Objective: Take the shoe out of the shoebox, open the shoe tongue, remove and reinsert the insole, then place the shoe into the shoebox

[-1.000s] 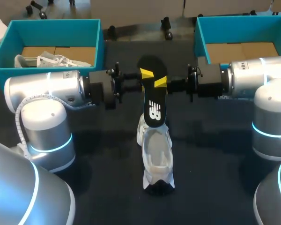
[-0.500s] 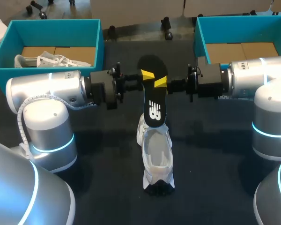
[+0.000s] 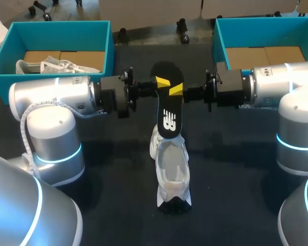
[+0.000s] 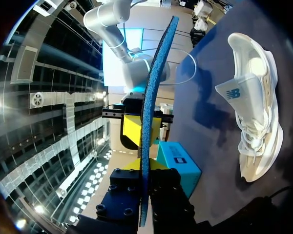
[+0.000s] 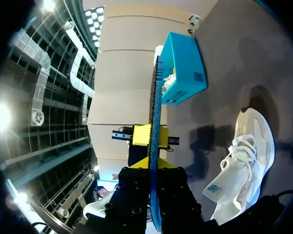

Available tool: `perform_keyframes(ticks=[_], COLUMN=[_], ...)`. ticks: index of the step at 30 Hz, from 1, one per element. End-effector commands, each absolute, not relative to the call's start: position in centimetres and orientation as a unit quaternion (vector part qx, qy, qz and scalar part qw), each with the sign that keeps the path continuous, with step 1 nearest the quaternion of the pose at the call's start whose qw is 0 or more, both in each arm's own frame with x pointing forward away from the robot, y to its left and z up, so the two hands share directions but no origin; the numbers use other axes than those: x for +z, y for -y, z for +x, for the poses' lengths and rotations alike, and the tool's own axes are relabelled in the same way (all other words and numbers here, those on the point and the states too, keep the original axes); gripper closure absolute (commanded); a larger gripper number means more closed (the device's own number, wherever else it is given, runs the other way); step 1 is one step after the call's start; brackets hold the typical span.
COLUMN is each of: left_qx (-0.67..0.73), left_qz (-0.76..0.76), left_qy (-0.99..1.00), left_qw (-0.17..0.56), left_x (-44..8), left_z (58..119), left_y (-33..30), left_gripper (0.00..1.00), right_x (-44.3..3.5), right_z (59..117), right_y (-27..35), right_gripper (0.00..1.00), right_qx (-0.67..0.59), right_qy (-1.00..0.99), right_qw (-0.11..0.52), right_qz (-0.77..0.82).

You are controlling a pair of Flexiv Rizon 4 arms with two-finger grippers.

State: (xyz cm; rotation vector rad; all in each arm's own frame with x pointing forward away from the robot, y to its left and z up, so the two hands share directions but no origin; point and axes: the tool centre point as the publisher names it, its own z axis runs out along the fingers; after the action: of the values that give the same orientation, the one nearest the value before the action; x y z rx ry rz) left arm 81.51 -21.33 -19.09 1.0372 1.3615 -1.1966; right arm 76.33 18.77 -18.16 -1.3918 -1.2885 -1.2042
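Insole point(image 3: 168, 105) upright over shoe point(image 3: 170, 171) | left tool point(image 3: 162, 81) and right tool point(image 3: 176, 90) both clamp it | left arm point(image 3: 56, 95) nudged inward

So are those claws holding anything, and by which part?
Yes: both hold the black foam insole with blue underside. The left gripper pinches one long edge, the right gripper the opposite edge, towards its wider end, above the white mesh sneaker.

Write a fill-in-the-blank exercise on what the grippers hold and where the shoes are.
1. The left gripper and the right gripper are both shut on the ____.
2. The shoe under the insole stands on the ____.
3. A second shoe lies in the ____ box.
Missing words: insole; table; left.
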Motion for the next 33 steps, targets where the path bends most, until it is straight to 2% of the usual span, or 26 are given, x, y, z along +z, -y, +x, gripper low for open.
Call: perform_keyframes(ticks=[1, 6, 7, 9, 10, 26, 29, 33], left_qx=[-0.498, -0.499, -0.499, -0.499, -0.496, -0.48, -0.48, -0.448], left_qz=[0.433, 0.434, 0.435, 0.435, 0.437, 0.454, 0.458, 0.488], left_qy=[-0.561, -0.558, -0.558, -0.558, -0.559, -0.593, -0.617, -0.617], left_qw=[0.5, 0.501, 0.501, 0.501, 0.501, 0.46, 0.424, 0.425], left_x=[-19.2, -19.1, -19.1, -19.1, -18.9, -19.2, -19.2, -19.0], left_z=[81.8, 81.3, 81.3, 81.3, 80.8, 77.5, 76.6, 76.2], left_y=[21.5, 21.2, 21.1, 21.1, 20.5, 15.5, 15.0, 14.1], left_gripper=[1.0, 1.0, 1.0, 1.0, 1.0, 1.0, 1.0, 1.0], right_x=[-18.2, -18.0, -17.9, -17.9, -17.4, -17.1, -17.1, -17.1], right_z=[76.3, 76.2, 76.1, 76.1, 75.5, 73.0, 72.9, 72.9], right_y=[-19.0, -19.0, -18.9, -18.9, -18.1, -12.0, -11.8, -11.8], right_gripper=[1.0, 1.0, 0.87, 0.87, 0.0, 0.0, 0.0, 0.0], right_qx=[-0.484, -0.477, -0.475, -0.475, -0.473, -0.448, -0.452, -0.452], right_qy=[0.517, 0.524, 0.525, 0.525, 0.538, 0.632, 0.638, 0.638], right_qw=[0.432, 0.426, 0.422, 0.422, 0.398, 0.304, 0.301, 0.301], right_qz=[-0.559, -0.562, -0.566, -0.566, -0.573, -0.554, -0.546, -0.546])
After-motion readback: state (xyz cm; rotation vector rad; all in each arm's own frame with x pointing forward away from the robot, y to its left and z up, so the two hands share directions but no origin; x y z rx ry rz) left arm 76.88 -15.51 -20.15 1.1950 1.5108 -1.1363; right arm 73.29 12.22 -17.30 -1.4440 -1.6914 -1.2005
